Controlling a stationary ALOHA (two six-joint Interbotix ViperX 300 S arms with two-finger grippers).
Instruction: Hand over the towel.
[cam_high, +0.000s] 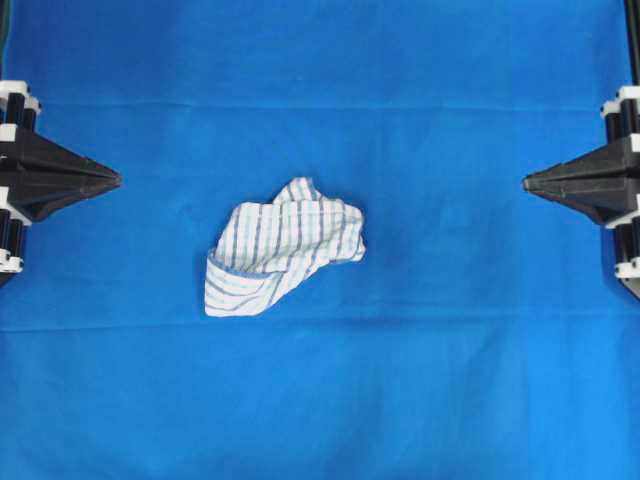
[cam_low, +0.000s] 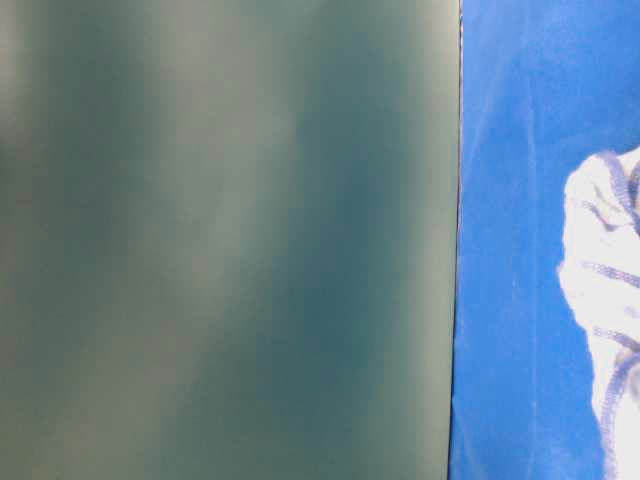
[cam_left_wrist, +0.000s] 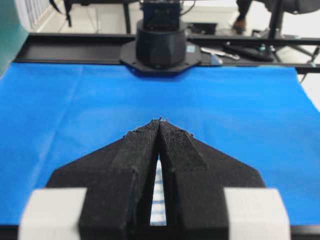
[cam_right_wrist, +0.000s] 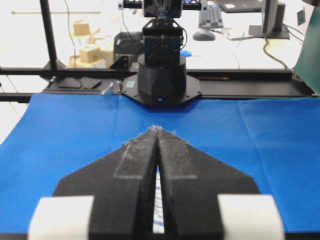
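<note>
A large plain blue cloth (cam_high: 470, 380) covers the work surface edge to edge, flat apart from faint fold lines; beyond its far edge the wrist views show black frame rails, arm bases, and a cluttered room with boxes and desk equipment. The towel (cam_high: 283, 247), white with thin blue and grey stripes, lies crumpled near the middle of the blue cloth, slightly left of centre. The left gripper (cam_high: 112, 181) and the right gripper (cam_high: 530, 182) sit at opposite edges of the blue cloth, well apart from the towel, both with jaws pressed together and holding nothing. In my judgement the task is not yet begun; the next move calls for one gripper to spread its jaws, reach the towel and pinch a raised fold.
</note>
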